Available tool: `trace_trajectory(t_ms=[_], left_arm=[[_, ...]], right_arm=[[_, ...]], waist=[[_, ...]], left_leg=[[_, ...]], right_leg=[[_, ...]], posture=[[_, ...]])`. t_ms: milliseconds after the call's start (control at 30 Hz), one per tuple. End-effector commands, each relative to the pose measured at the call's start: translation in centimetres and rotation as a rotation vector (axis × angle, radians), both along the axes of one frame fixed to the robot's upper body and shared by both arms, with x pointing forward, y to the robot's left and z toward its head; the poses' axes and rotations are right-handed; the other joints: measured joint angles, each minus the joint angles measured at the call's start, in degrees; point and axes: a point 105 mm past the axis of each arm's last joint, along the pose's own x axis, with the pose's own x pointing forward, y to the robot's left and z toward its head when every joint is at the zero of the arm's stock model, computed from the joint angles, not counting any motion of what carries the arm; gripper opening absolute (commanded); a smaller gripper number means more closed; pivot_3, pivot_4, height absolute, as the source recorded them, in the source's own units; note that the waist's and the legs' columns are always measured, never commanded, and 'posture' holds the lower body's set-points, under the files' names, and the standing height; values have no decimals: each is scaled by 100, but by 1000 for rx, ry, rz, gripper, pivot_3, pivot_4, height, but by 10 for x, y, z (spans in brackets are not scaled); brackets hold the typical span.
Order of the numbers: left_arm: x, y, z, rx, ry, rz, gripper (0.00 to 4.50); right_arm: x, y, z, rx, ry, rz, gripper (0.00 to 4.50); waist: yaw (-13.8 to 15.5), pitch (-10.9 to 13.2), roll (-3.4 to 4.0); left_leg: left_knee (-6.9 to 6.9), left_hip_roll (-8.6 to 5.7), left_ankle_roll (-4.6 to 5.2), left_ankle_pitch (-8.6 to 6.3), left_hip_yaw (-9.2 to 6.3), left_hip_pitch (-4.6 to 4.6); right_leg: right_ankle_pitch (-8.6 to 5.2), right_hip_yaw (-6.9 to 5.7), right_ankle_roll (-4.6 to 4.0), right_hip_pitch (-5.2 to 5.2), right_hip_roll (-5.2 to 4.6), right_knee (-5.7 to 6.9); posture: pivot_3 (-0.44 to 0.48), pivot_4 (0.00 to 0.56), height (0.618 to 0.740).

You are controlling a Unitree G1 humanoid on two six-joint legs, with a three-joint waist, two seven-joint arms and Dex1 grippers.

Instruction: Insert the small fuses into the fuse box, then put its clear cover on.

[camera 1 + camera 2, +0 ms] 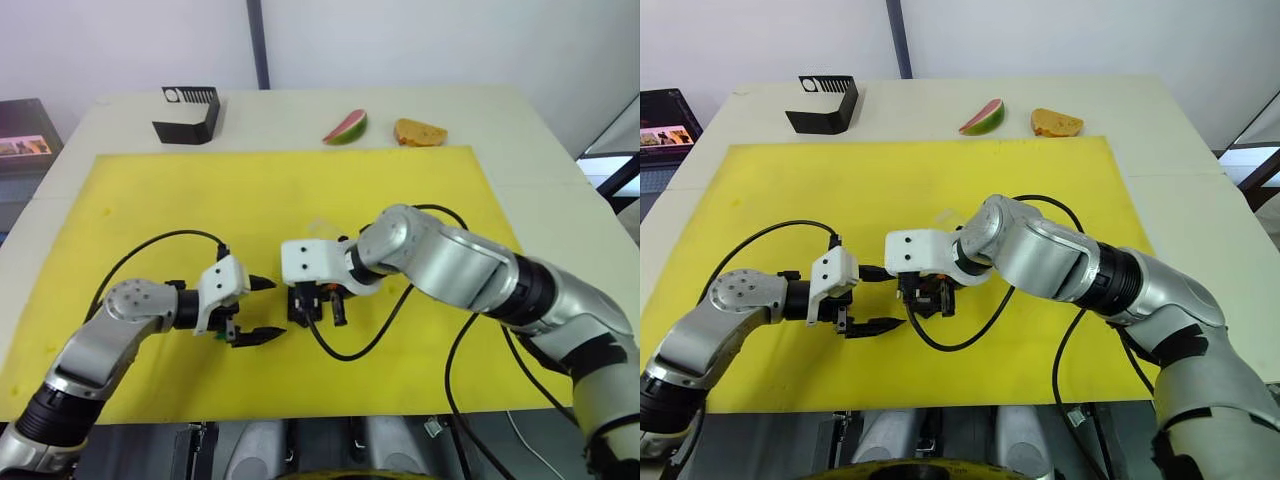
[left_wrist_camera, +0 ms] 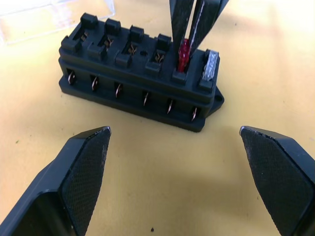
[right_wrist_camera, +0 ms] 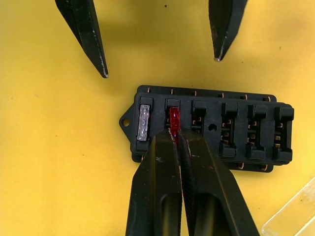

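The left gripper [image 1: 262, 311] hovers low over the near part of the yellow mat [image 1: 150, 190], its two black fingers [image 2: 81, 177] spread wide and holding nothing, pointed at the fuse box [image 2: 138, 81] just beyond their tips. The box sits on the mat near its middle, a black block with a row of slots along the top and metal contacts showing along its side, and a small tab at one end. The right gripper [image 3: 173, 135] comes down onto the box from above, its fingers pinched nearly together around a red fuse [image 3: 173, 119], which stands in the second slot from the tab end. In the end slot beside it, next to the tab, a grey fuse [image 3: 144, 123] is already seated. The other four slots show bare metal clips. Just past the box, on the side away from the left gripper, the clear cover [image 2: 49, 19] lies flat on the mat, close to the box but apart from it; a corner of it also shows in the right wrist view. Farther back, on the pale table [image 1: 560, 200] beyond the mat's far edge, stand a black slotted stand [image 1: 187, 113] to the left, and a watermelon slice [image 1: 346, 127] and a piece of bread [image 1: 419, 131] side by side to the right.
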Motion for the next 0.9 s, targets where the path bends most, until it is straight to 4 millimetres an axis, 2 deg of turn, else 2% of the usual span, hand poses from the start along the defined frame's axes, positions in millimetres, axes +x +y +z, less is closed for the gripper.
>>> trace_trajectory(t_ms=[33,133,233,733,900], left_arm=[[4,3,12,3,-43,4,4405],[5,3,13,1,-46,7,4500],[6,4,13,3,-48,9,4500],[12,4,15,-5,-70,23,4500],[14,4,15,-2,-77,25,4500]], right_arm=[[1,-2,-5,-5,25,-22,0],[1,-1,-5,0,26,-16,888],[0,-1,-3,6,28,-14,2232],[13,-1,21,85,37,-31,2232],[8,-7,33,160,59,16,2232]], waist=[[0,0,0],[6,0,0],[9,0,0],[17,1,0],[19,1,0]], left_leg=[[0,0,0,0,0,0],[0,0,0,0,0,0],[0,0,-1,1,0,-2],[1,-1,-5,3,1,-5],[1,-1,-5,3,1,-7]], right_leg=[[0,0,0,0,0,0],[0,0,0,0,0,0],[0,0,0,-1,0,0],[0,0,0,-2,0,-3],[0,-1,1,-3,0,-3]], posture=[[0,150,740],[0,150,740],[0,150,740],[0,150,740],[0,150,740]])
